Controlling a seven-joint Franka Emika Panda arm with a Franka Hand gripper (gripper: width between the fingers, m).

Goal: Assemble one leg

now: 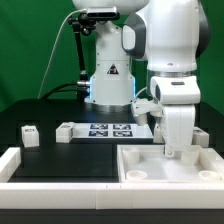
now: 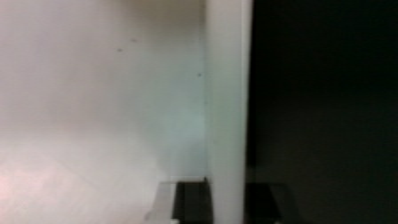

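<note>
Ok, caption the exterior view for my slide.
Panda arm with its tool at the white tray; the leg, another white block and the marker board lie on the table.

table [image 1: 45,112] black | carries: marker board [image 1: 112,129]; leg [image 1: 29,135]; white block [image 1: 65,131]; tray [image 1: 160,181]

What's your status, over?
Gripper low at tray, jaws nearly closed. Leg on table, far from gripper, ungrasped. Marker board lies between.

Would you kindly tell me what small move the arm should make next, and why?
Probably open the fingers to let go of the tray: the hand sits low at the tray's rim, while the leg lies untouched toward the exterior view's left.
</note>
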